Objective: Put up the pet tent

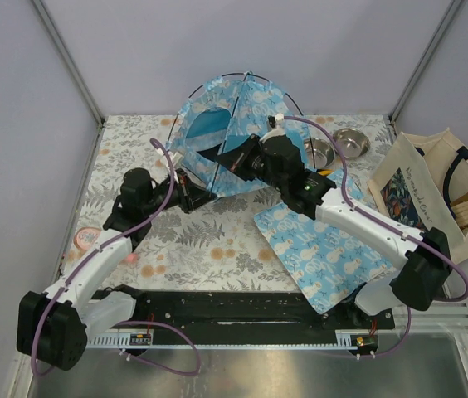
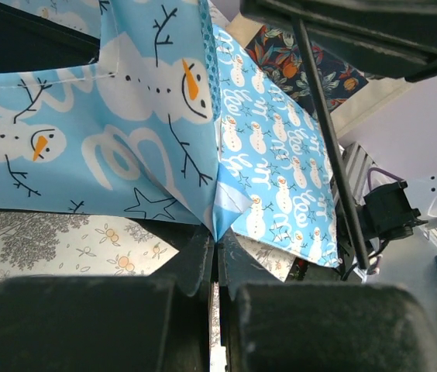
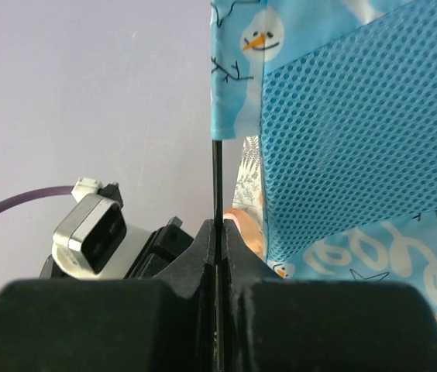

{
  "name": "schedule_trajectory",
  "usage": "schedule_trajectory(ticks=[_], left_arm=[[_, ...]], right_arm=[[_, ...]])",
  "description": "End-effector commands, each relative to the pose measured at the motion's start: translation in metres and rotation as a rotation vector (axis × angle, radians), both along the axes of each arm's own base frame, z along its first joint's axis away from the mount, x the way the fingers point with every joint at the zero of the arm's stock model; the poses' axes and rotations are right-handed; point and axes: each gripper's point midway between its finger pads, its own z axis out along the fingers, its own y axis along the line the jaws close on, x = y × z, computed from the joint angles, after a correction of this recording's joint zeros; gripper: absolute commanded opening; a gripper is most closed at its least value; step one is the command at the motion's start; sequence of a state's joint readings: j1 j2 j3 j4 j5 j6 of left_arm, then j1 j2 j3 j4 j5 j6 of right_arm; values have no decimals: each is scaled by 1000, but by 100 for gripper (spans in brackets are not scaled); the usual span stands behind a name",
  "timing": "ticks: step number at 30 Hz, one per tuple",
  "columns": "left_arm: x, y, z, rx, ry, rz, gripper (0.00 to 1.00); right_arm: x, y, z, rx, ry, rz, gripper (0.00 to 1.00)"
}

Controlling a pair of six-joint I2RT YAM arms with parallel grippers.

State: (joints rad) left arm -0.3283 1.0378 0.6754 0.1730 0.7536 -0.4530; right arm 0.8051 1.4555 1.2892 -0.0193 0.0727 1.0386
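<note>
Two bowls [image 1: 351, 143] beside pet tent [image 1: 259, 104]

You see a tent [image 1: 259, 112] in the upper middle of the top view. It is light blue with white snowmen, and its doorway is a plain, deeper blue. Up close, the snowmen have orange noses and black stick arms. Its pole [image 3: 216, 186] is black. The mat [image 1: 317, 257] at the lower right has the same blue snowman print. The table cloth [image 1: 209, 240] is pale with grey leaves and orange flowers. The bowls [image 1: 351, 143] are silver. The bag [image 1: 421, 157] is cream with a dark flowery patch.
</note>
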Motion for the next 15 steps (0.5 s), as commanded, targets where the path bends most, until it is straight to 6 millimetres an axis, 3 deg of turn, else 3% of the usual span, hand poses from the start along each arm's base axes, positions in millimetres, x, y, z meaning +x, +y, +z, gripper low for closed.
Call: schedule_trajectory(ticks=[1, 6, 9, 12, 15], left_arm=[[-43, -3, -6, 18, 30, -133, 0], [-51, 2, -16, 52, 61, -133, 0], [-49, 1, -8, 28, 110, -107, 0], [-35, 2, -3, -17, 273, 9, 0], [-28, 4, -12, -24, 483, 111, 0]], right_arm=[[61, -43, 21, -26, -106, -296, 0], [65, -48, 22, -68, -143, -320, 0], [67, -46, 16, -75, -156, -316, 0], [70, -44, 9, -75, -152, -319, 0], [73, -41, 10, -60, -157, -324, 0]])
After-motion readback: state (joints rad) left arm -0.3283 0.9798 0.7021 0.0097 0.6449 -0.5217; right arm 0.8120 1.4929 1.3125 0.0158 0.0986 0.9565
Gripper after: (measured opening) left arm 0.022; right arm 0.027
